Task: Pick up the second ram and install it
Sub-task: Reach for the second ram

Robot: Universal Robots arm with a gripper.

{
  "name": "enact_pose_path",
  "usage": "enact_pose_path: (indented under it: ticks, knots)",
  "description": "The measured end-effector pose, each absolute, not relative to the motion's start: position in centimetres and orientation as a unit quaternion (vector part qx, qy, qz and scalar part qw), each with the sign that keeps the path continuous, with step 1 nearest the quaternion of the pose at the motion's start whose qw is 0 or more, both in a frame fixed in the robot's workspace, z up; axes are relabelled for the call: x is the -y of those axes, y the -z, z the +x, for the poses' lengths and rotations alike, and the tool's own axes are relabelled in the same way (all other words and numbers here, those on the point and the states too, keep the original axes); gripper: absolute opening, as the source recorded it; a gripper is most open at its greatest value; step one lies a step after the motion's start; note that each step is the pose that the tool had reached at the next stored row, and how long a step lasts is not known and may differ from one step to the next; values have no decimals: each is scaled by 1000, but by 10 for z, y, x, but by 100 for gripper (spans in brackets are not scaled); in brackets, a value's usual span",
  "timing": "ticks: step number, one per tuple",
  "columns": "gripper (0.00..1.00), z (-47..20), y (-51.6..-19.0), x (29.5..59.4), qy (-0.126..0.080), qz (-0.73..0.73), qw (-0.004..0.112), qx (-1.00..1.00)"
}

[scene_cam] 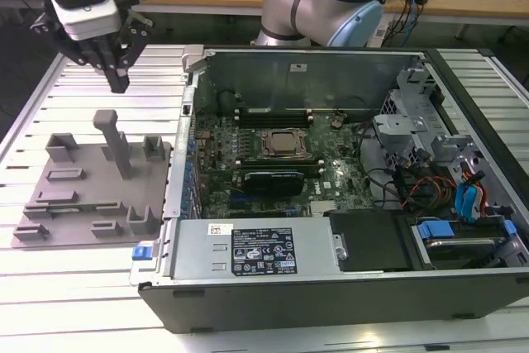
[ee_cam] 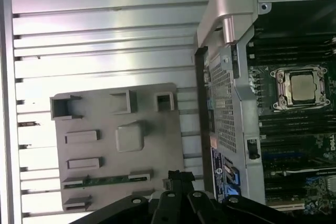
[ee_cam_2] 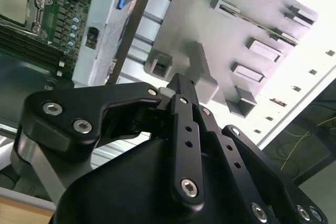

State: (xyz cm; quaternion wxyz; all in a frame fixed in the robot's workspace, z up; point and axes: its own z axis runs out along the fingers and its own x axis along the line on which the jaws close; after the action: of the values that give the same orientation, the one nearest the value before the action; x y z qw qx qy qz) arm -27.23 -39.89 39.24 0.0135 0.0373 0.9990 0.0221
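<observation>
The second ram (ee_cam: 107, 180) is a thin green stick standing on its long edge between two holders on the grey fixture tray (ee_cam: 157, 150). In the second wrist view the ram (ee_cam_2: 252, 20) appears as a narrow green strip on the tray (ee_cam_2: 210, 30). My gripper (scene_cam: 118, 80) hangs high over the far part of the tray (scene_cam: 83, 179), above its tall post (scene_cam: 111, 138). Its black fingers are shut with nothing between them, seen in both wrist views (ee_cam_2: 181, 83) (ee_cam: 176, 176). The gripper is well above the ram and not touching it.
The open computer case (scene_cam: 331, 287) lies at the exterior view's right of the tray, with the motherboard, CPU socket (scene_cam: 285, 144) and long black memory slots (scene_cam: 273, 112) inside. The case wall (scene_cam: 183, 146) stands between tray and board. A slatted metal table (scene_cam: 83, 287) carries everything.
</observation>
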Motion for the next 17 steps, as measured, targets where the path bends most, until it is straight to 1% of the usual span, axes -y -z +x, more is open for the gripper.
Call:
enact_pose_path:
  ticks: [11,17]
  knots:
    - [8,-336,-392,399,-22,37,14,-999]
    - [8,-357,-391,399,-22,37,14,-999]
